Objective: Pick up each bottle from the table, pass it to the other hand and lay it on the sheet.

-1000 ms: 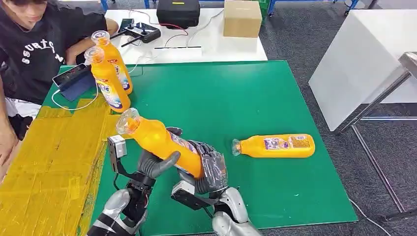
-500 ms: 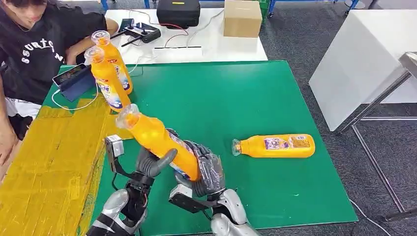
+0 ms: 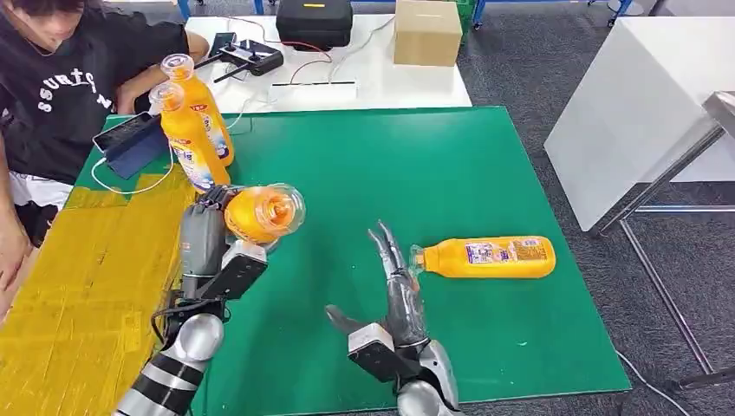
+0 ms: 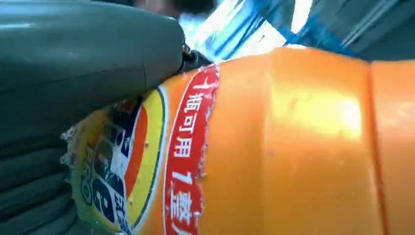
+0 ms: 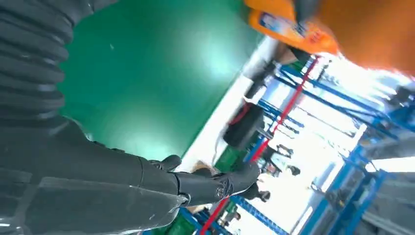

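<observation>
Bottle (image 3: 263, 214) sits gripped in the left hand (image 3: 208, 247), raised above the green bench (image 3: 485, 165) beside the yellow sheet (image 3: 78, 286); a loose grip could drop it short. The right hand (image 3: 394, 286) hangs open, empty, near another bottle (image 3: 485, 257). A person (image 3: 52, 87) sits close by.

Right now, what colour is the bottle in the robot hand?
Orange, with a red label band; the bottle shows best in the left wrist view.
</observation>
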Controlling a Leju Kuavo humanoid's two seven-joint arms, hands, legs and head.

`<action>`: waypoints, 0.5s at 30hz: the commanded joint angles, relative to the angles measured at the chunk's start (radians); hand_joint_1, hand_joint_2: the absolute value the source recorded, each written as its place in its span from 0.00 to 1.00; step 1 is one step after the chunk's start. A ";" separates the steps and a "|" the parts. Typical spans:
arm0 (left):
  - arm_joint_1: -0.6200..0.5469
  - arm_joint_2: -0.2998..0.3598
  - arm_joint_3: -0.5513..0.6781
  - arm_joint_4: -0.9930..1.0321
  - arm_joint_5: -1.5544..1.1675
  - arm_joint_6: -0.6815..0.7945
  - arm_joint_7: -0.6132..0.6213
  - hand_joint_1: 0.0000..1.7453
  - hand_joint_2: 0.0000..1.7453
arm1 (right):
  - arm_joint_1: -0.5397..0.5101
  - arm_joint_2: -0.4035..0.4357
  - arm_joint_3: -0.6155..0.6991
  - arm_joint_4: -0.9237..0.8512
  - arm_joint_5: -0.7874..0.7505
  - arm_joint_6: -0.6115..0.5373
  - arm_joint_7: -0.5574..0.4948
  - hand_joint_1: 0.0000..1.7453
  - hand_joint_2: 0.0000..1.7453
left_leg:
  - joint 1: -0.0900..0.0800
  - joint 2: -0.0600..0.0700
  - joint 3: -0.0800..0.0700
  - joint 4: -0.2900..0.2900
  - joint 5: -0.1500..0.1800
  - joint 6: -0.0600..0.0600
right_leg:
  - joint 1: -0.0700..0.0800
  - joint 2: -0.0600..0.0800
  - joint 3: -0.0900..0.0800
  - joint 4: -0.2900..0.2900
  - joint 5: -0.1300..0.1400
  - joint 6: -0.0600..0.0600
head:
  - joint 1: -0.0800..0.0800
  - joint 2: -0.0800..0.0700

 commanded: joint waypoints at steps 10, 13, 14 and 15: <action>-0.221 0.319 -0.094 0.232 -0.772 -0.107 0.362 1.00 1.00 | 0.055 -0.053 -0.166 -0.244 -0.115 0.087 -0.036 0.00 1.00 | 0.003 0.003 0.003 0.001 -0.001 -0.005 | 0.003 0.001 0.001 0.002 -0.001 -0.003 | -0.001 0.000; -0.221 0.319 -0.094 0.232 -0.772 -0.107 0.362 1.00 1.00 | 0.055 -0.053 -0.166 -0.244 -0.115 0.087 -0.036 0.00 1.00 | 0.003 -0.001 0.002 0.000 0.001 -0.004 | 0.003 -0.001 0.001 0.001 -0.001 -0.002 | 0.000 0.000; -0.221 0.319 -0.094 0.232 -0.772 -0.107 0.362 1.00 1.00 | 0.055 -0.053 -0.166 -0.244 -0.115 0.087 -0.036 0.00 1.00 | 0.002 0.000 0.001 0.000 0.001 -0.004 | 0.002 0.000 0.000 0.001 0.000 -0.001 | 0.000 0.000; -0.221 0.319 -0.094 0.232 -0.772 -0.107 0.362 1.00 1.00 | 0.055 -0.053 -0.166 -0.244 -0.115 0.087 -0.036 0.00 1.00 | 0.003 0.000 0.002 0.001 0.000 -0.005 | 0.003 0.000 0.002 0.002 -0.001 -0.002 | 0.000 0.000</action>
